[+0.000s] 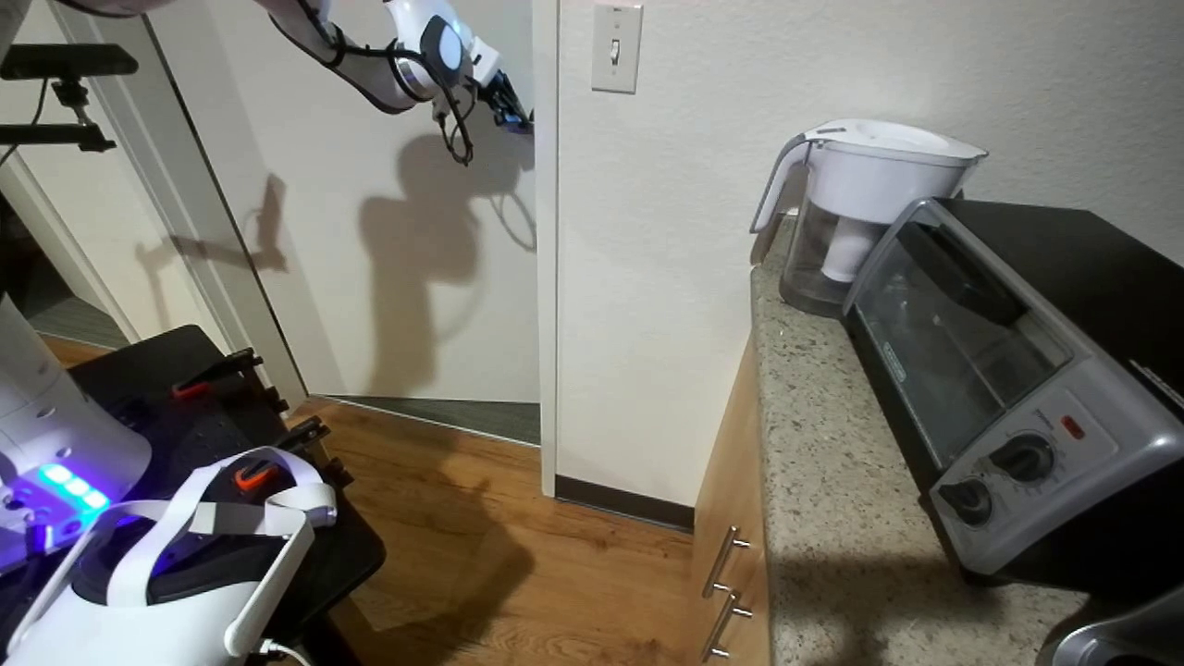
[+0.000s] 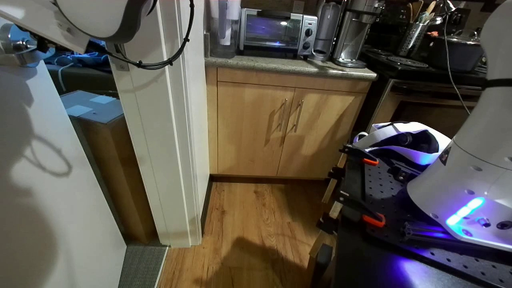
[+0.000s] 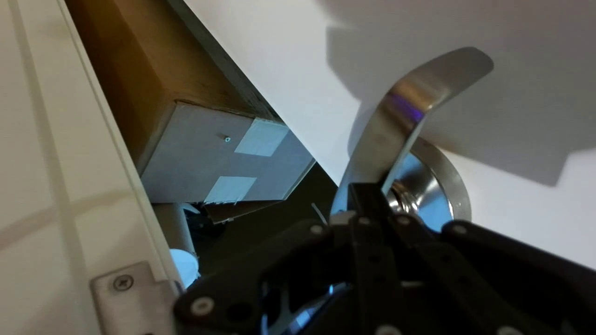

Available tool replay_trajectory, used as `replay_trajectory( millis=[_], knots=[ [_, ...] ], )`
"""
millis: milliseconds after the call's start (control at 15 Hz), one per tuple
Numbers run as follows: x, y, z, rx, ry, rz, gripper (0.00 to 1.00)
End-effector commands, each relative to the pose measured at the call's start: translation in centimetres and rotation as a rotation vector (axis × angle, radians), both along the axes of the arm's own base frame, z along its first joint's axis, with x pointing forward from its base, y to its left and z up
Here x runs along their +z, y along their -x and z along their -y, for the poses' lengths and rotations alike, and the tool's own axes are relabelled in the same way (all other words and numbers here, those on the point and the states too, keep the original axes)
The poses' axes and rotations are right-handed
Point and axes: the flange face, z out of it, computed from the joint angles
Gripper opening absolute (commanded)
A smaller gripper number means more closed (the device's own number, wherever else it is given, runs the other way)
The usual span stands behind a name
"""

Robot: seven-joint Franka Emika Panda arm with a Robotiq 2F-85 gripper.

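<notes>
A white door [image 1: 324, 231] stands ajar, with a gap along its edge beside the door frame [image 2: 160, 132]. A curved metal lever handle [image 3: 389, 125] rises from its round base plate [image 3: 461, 195] on the door in the wrist view. My gripper [image 3: 365, 188] is shut, its dark fingertips together and overlapping the lower part of the lever. Whether they touch the lever I cannot tell; nothing shows between them. In an exterior view the gripper [image 1: 516, 118] is close to the door's edge by the frame. Part of the handle [image 2: 24, 46] also shows in an exterior view.
Beyond the gap stands a cardboard box [image 3: 200, 153] with pale tape. A strike plate [image 3: 132, 298] sits on the frame. A counter [image 1: 814, 444] carries a water pitcher [image 1: 879, 176] and a toaster oven [image 1: 980, 342]. A white headset [image 1: 185, 573] lies by the robot base.
</notes>
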Motion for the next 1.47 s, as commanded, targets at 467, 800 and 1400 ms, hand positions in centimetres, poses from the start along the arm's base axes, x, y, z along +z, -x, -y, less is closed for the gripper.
replay_trajectory(
  millis=[467, 800, 1400],
  knots=[
    [2.6, 0.1, -1.1, 0.040, 0.012, 0.051, 0.00],
    [5.3, 3.6, 1.9, 0.005, 0.093, 0.061, 0.00],
    [8.0, 13.2, 4.0, 0.011, 0.147, -0.034, 0.00]
  ],
)
